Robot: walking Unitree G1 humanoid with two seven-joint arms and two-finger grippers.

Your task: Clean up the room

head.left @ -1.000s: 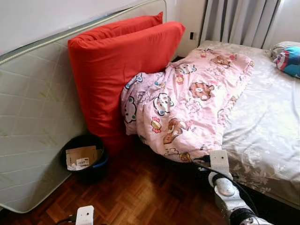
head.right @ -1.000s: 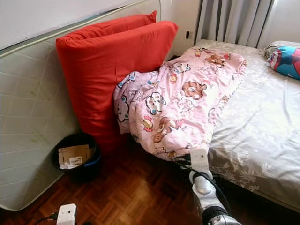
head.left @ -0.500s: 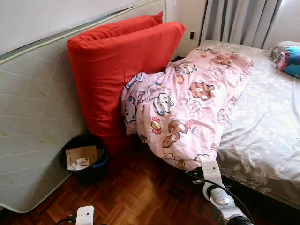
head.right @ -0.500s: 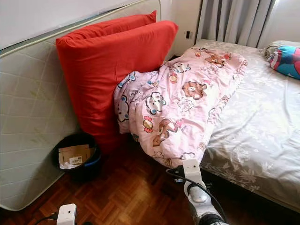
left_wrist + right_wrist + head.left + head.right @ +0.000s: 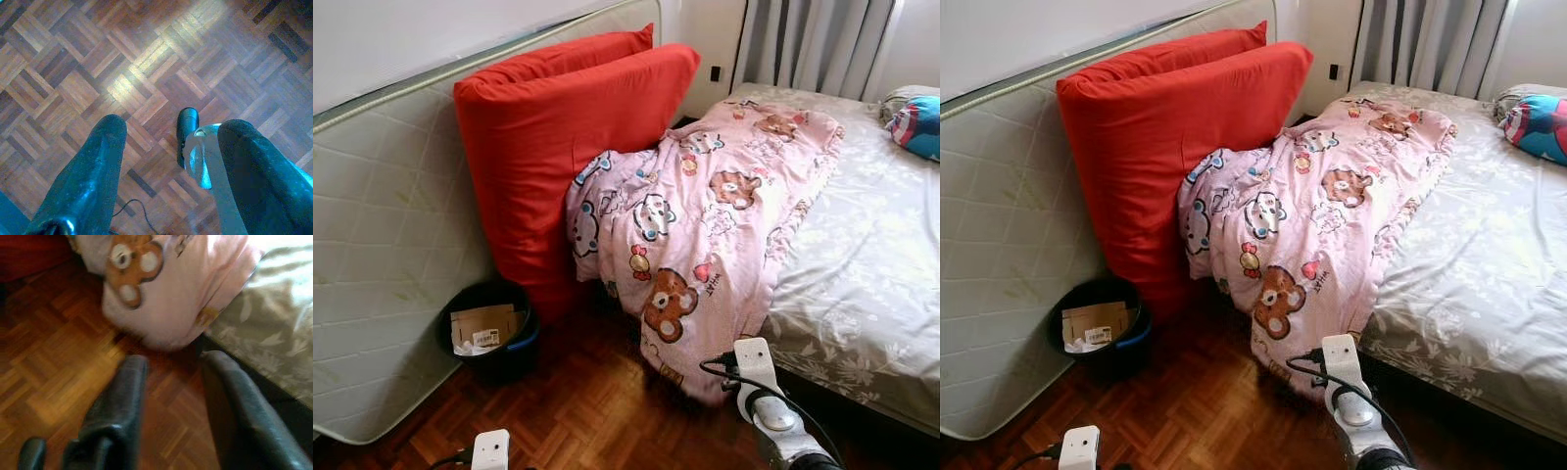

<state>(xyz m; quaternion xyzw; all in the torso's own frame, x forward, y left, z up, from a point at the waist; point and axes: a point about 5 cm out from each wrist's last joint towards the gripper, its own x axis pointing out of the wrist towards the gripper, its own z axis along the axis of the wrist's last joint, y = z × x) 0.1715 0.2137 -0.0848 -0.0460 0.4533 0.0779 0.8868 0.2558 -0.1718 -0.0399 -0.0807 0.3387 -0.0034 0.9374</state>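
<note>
Since the earlier frame, the pink blanket [image 5: 705, 235] has slid further off the bed [image 5: 862, 264], and its lower end now hangs to the parquet floor [image 5: 587, 411], hiding the bed's near corner. Right claw [image 5: 171, 396] is wide open and holds nothing, poised just short of the blanket's hem; left claw [image 5: 166, 166] is open and empty above the floor. Red cushions [image 5: 558, 147] lean on an upright mattress [image 5: 382, 245], beside a dark bin [image 5: 489, 328].
</note>
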